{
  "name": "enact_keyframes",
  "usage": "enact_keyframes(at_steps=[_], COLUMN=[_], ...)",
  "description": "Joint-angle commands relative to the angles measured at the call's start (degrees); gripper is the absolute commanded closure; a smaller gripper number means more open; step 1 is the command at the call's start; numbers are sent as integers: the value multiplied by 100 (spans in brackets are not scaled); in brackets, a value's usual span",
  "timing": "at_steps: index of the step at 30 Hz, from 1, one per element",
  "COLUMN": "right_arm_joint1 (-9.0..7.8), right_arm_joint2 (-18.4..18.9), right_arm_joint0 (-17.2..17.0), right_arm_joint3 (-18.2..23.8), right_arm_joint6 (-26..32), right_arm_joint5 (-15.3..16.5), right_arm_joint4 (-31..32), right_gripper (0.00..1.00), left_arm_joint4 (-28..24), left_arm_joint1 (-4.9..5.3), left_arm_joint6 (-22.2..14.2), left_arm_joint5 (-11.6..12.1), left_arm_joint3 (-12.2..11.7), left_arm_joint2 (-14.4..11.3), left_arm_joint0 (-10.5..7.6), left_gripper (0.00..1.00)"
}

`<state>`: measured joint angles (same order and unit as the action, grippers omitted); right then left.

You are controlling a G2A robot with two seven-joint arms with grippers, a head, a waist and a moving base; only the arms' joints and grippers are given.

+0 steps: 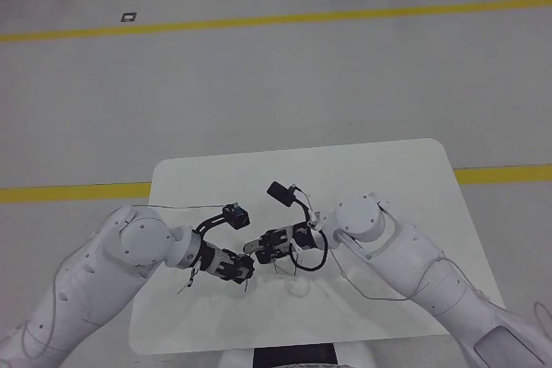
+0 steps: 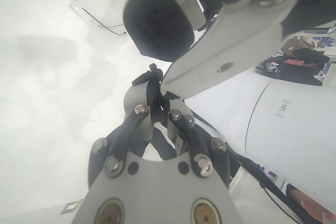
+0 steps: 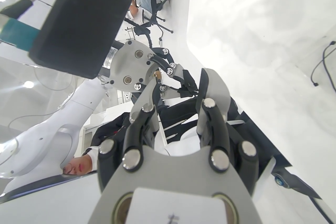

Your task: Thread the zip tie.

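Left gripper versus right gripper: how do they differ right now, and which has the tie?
The left gripper is shut on the black zip tie; the right gripper is open, gripping nothing. In the top view the left gripper sits nearer the robot's edge of the table, the right gripper slightly farther out. Both point inward, tips almost meeting above the table.
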<state>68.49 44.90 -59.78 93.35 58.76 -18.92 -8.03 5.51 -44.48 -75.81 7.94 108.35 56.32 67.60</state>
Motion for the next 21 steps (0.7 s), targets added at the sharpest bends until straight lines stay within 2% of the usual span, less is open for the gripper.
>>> enact_keyframes(at_steps=[1,21], right_arm_joint1=[8,26], right_arm_joint2=[-26,-118], right_arm_joint0=[20,123], right_arm_joint3=[-5,-58], right_arm_joint6=[-9,-45], right_arm_joint5=[-4,-56], right_arm_joint4=[-6,5], right_gripper=[70,81], left_arm_joint4=[0,0], left_arm_joint1=[0,0], left_arm_joint6=[0,0], left_arm_joint5=[0,0], left_arm_joint3=[0,0], left_arm_joint2=[0,0], left_arm_joint0=[0,0], left_gripper=[100,100])
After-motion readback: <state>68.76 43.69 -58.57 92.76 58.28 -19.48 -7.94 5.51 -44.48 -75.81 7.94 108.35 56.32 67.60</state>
